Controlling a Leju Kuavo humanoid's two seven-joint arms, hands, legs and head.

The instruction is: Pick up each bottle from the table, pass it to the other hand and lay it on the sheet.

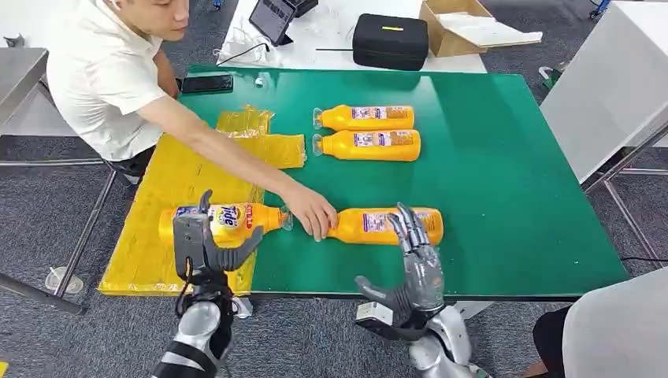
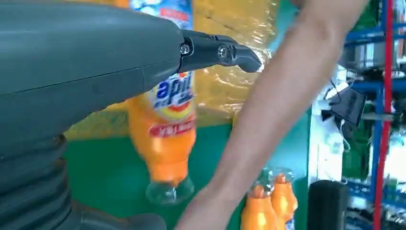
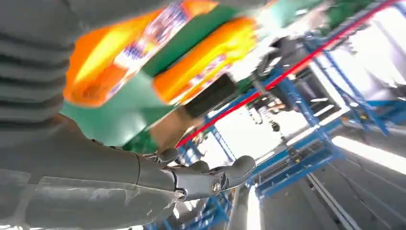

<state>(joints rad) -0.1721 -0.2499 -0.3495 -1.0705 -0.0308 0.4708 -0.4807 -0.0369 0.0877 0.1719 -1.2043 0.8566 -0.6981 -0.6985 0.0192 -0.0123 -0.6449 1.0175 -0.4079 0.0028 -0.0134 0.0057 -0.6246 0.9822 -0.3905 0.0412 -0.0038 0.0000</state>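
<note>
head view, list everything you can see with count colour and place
bottles: four, orange, lying on their sides; two side by side at the far middle of the table, one near the front edge, one on the sheet
sheet: one, yellow plastic, left part of the table
table: one, green top
phone: one, black, far left corner of the table
case: one, black, on the white surface behind
cardboard box: one, brown, beside the case
person's hand: one, at the front bottle's neck
left robot hand: over the bottle on the sheet
right robot hand: fingers spread, at the front bottle
</note>
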